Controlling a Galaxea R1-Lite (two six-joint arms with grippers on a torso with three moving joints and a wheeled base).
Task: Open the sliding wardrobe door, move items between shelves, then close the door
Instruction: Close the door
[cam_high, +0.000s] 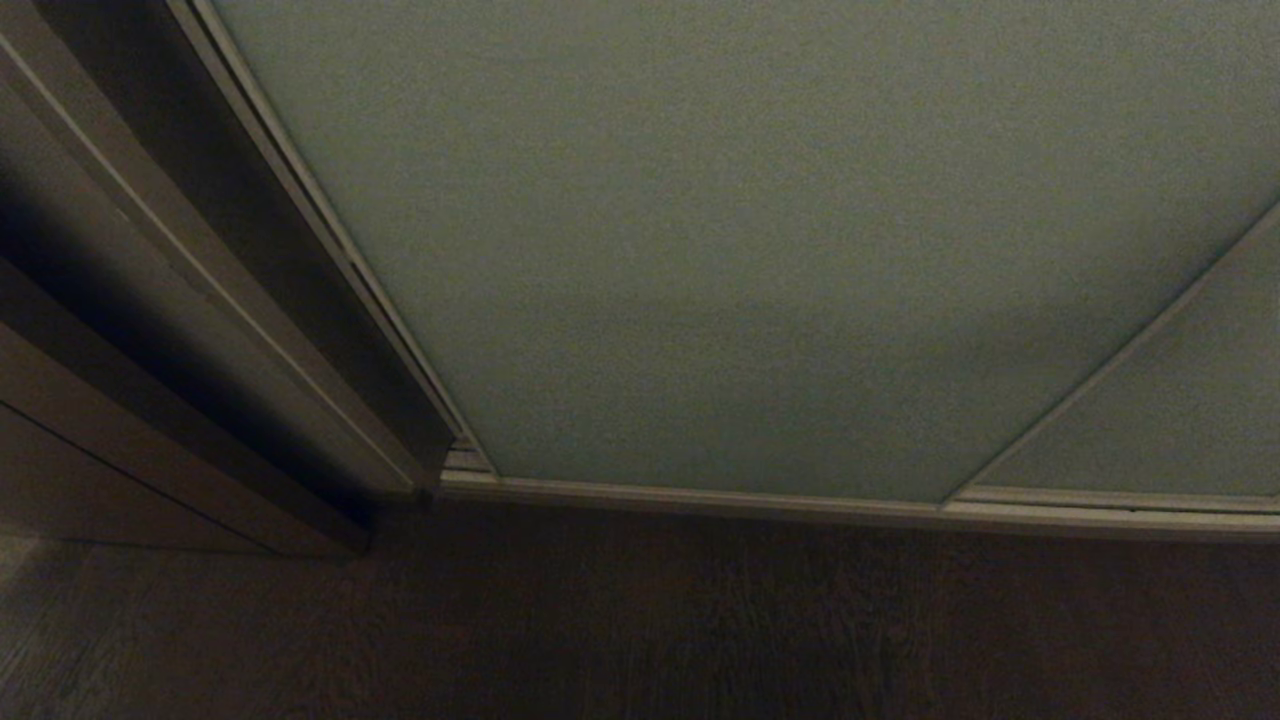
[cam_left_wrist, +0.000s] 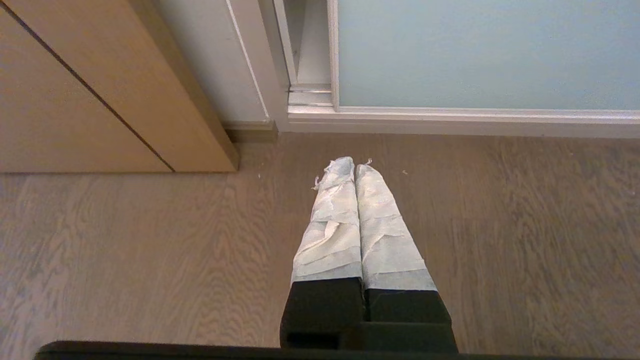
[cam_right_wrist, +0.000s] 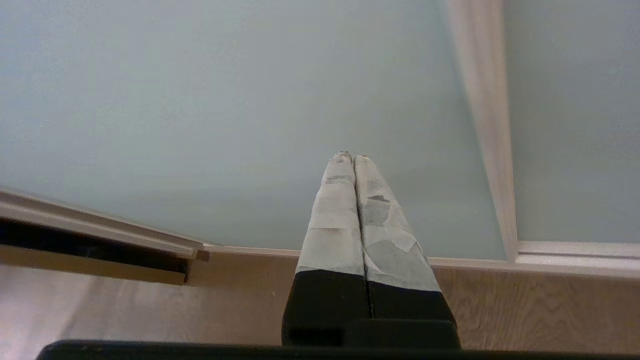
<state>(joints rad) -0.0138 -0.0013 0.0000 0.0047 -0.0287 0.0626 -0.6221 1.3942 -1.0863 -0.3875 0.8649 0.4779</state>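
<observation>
Right gripper (cam_right_wrist: 354, 159), taped fingers pressed together and empty, points at the sliding wardrobe door (cam_right_wrist: 225, 110) just ahead: a tall, upright, stiff, smooth panel, likely heavy-running, long axis vertical, best pushed sideways at its slim frame (cam_right_wrist: 487, 125) beside the fingertips; left gripper (cam_left_wrist: 348, 167), closed, hangs parked.

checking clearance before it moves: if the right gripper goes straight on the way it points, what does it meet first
Most likely the sliding wardrobe door: the shut right gripper aims at its pale panel; depth is unclear.
</observation>
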